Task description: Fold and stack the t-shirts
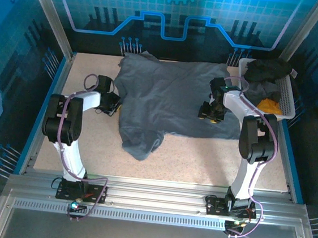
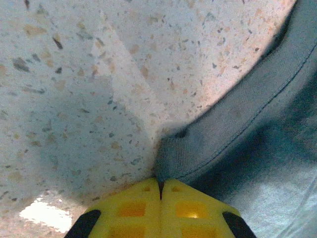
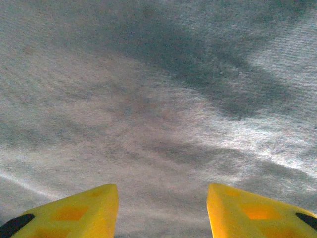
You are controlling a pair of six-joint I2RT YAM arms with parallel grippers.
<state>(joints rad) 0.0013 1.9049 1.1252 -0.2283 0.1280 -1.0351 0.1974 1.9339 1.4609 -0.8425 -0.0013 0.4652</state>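
Left hand (image 2: 160,191) is clamped shut on the hem of the large slate-grey cloth t-shirt (image 1: 166,100), spread mid-frame on the speckled worktop (image 1: 200,157); right hand (image 3: 162,210) is held open over it.

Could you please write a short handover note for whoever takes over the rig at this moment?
Left gripper: shut on the left edge of the dark grey t-shirt.
Right gripper: open, jaws apart over the same shirt's right side, holding nothing.
Things: the grey shirt is spread on the table, its near end bunched. A black shirt and an orange-yellow shirt lie in the white basket at the far right.
Done: grey shirt laid out.
Left: fold it, then fold the basket's shirts and stack them all.
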